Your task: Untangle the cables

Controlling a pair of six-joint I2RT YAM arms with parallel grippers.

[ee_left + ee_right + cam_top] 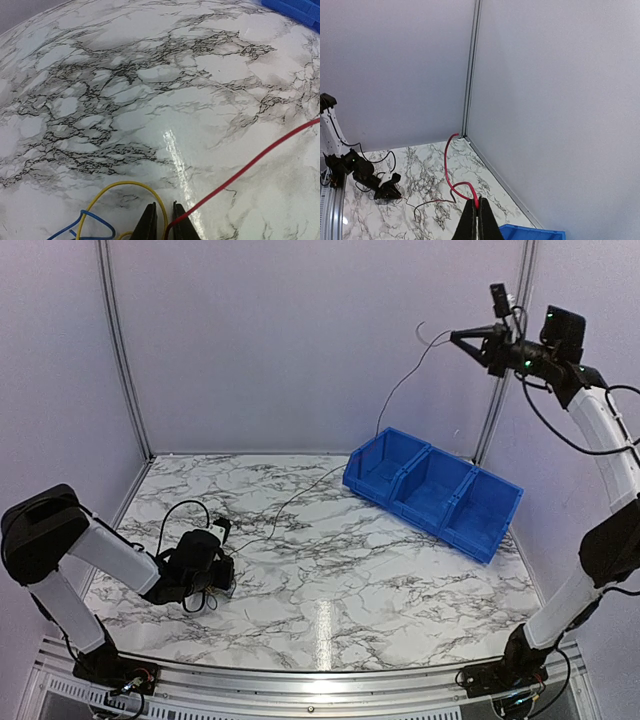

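Note:
My left gripper (215, 565) rests low on the marble table at the left. In the left wrist view its jaws (165, 220) stand almost closed, with the yellow cable (125, 183) looping out from between them and a blue cable (95, 216) bunched to the left. The red cable (250, 165) leaves the same gap and runs off right. My right gripper (455, 337) is raised high at the back right, shut on the red cable (447, 170), which hangs slack down across the table (395, 395) to the left gripper.
A blue three-compartment bin (435, 490) stands on the table at the back right, under the raised cable; its corner shows in both wrist views (295, 7) (530, 232). Grey walls enclose the back and sides.

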